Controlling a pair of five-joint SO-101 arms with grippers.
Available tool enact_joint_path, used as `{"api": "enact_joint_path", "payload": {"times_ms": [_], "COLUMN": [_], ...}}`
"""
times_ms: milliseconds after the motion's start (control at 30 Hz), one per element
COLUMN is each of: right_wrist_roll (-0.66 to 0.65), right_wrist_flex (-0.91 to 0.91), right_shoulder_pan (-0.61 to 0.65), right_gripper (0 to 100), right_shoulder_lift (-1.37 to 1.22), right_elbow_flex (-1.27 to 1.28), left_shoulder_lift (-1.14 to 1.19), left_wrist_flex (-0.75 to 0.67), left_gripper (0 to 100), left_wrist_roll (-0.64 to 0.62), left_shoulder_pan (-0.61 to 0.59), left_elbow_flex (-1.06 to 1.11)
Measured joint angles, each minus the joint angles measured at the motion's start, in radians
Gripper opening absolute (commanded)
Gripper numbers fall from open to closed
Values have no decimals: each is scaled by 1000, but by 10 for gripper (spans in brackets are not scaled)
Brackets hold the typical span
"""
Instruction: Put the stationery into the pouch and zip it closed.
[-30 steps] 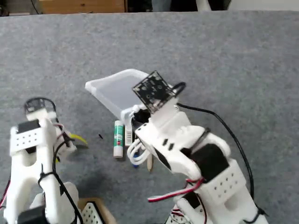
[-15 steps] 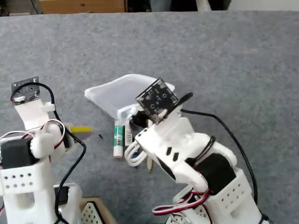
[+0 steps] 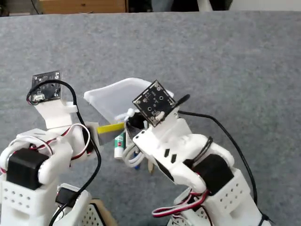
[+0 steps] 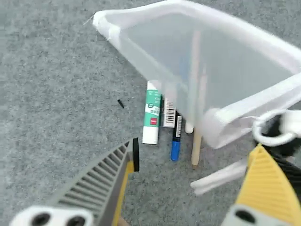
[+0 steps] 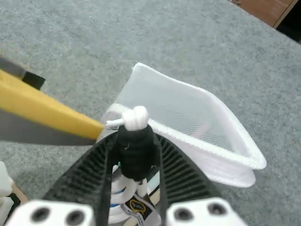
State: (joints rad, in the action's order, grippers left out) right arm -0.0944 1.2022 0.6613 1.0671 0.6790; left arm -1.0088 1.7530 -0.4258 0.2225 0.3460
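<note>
A white translucent pouch (image 3: 115,96) lies on the grey table with its mouth held up. My right gripper (image 5: 136,141) is shut on the pouch's black zipper pull (image 5: 135,146), which carries a white cord knot (image 5: 137,117). Beside the mouth lie a green-and-white glue stick (image 4: 151,117), a blue marker (image 4: 176,139) and a wooden pencil (image 4: 196,148); a white pen (image 4: 218,176) lies close by. My left gripper (image 4: 195,157) hangs open just above these items, one finger grey (image 4: 106,176), the other yellow (image 4: 263,183). In the high view the left gripper (image 3: 112,131) points at the pouch mouth.
A small black scrap (image 4: 120,103) lies on the felt near the glue stick. A wooden box corner (image 3: 96,211) sits at the table's near edge between the arm bases. Open grey table (image 3: 225,56) stretches behind and to the right of the pouch.
My left arm has swung right from the table's left side, bringing its open gripper up to the pouch mouth and stationery. The right arm has barely moved and keeps hold of the zipper pull.
</note>
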Motion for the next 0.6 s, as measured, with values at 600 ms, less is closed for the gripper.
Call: {"api": "enact_joint_path", "payload": {"times_ms": [600], "right_wrist_roll": [-2], "right_wrist_flex": [-21], "right_shoulder_pan": [-2], "right_gripper": [12], "right_shoulder_lift": [64], "right_elbow_flex": [41], "left_shoulder_lift": [-18], "left_wrist_flex": [-71], "left_gripper": [376], "left_wrist_roll": [-9], "left_shoulder_pan": [29], "left_elbow_flex": [81]}}
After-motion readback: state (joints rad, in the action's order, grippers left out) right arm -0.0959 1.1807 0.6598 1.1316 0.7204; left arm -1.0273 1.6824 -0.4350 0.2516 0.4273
